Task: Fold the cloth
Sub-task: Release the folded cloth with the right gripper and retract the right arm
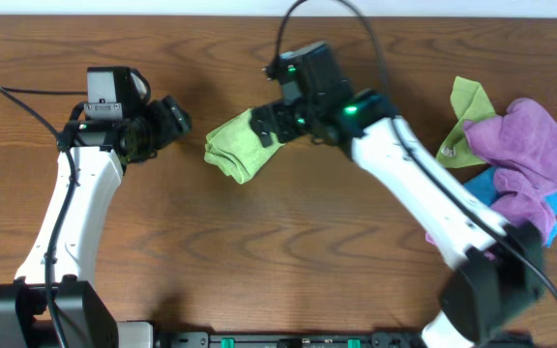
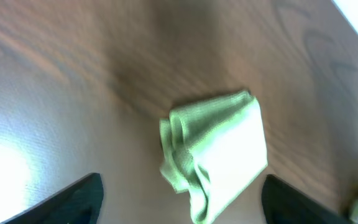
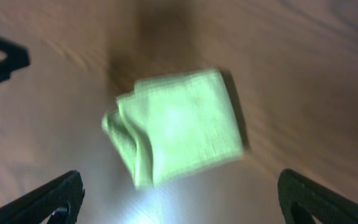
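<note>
On the table (image 1: 259, 242), the cloth (image 1: 237, 147) lies near the middle as a small folded packet, well apart from the pile of purple cloths (image 1: 525, 145) at the right. My right end effector (image 1: 262, 126) hangs over its right edge, fingers spread and holding nothing. My left end effector (image 1: 177, 121) stands to its left, not touching it, also spread and empty. I judge the fold is released, so I should draw my right arm away and bring my left gripper to the cloth, without dragging the layers open.
</note>
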Controlling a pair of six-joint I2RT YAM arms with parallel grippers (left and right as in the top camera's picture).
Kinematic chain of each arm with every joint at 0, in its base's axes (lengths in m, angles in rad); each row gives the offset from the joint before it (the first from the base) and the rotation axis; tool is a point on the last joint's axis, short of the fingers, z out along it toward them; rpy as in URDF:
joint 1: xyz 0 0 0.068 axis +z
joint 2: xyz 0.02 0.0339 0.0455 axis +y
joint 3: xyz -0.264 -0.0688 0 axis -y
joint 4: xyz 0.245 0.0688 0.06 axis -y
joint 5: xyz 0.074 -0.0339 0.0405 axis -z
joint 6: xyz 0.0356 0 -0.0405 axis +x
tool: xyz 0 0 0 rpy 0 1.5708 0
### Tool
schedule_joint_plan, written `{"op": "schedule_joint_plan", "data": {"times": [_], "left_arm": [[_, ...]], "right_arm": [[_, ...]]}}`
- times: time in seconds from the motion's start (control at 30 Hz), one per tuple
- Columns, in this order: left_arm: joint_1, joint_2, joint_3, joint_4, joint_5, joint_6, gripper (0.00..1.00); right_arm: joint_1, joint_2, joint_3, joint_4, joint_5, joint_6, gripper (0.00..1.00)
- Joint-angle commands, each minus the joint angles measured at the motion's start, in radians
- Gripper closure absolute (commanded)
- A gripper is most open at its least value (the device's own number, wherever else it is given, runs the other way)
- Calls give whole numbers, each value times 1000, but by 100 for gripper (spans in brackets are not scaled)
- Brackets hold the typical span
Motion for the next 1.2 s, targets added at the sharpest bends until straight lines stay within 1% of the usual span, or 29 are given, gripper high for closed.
{"op": "schedule_joint_plan", "data": {"times": [0.0,0.03,0.1,0.13,0.33,0.4,0.43,0.5,0.57,0.67,0.8,0.93,1.07,1.1,1.17], "left_arm": [[5,-14,18,-36,88,-5,8],[5,-14,18,-55,99,-5,2],[3,-13,17,-83,103,-8,2],[3,-7,6,-88,117,-13,3],[2,5,-97,-18,224,-64,3],[0,6,-144,26,261,-88,3],[-10,6,-181,57,265,-114,2],[-31,6,-240,122,286,-145,2],[-55,6,-294,183,286,-187,2],[-98,8,-364,292,281,-238,1],[-158,32,-414,394,242,-301,0],[-208,110,-420,480,222,-341,0],[-222,187,-420,570,222,-386,0],[-222,203,-420,588,221,-390,5],[-222,219,-420,609,206,-390,6]], "right_arm": [[-42,-103,13,-110,7,-105,1],[-61,-136,11,-174,7,-126,1],[-95,-192,-12,-252,7,-145,1],[-127,-253,-66,-275,7,-147,1],[-224,-555,-382,-260,7,-121,1],[-250,-673,-494,-257,6,-84,1],[-268,-768,-575,-257,7,-41,1],[-290,-893,-672,-257,7,23,1],[-305,-1012,-743,-258,7,93,1],[-308,-1129,-789,-266,7,145,1],[-308,-1186,-793,-299,6,151,1],[-308,-1183,-793,-310,6,150,1],[-308,-1183,-793,-310,6,150,1],[-308,-1183,-793,-310,6,150,1],[-308,-1183,-793,-310,6,150,1]]}}
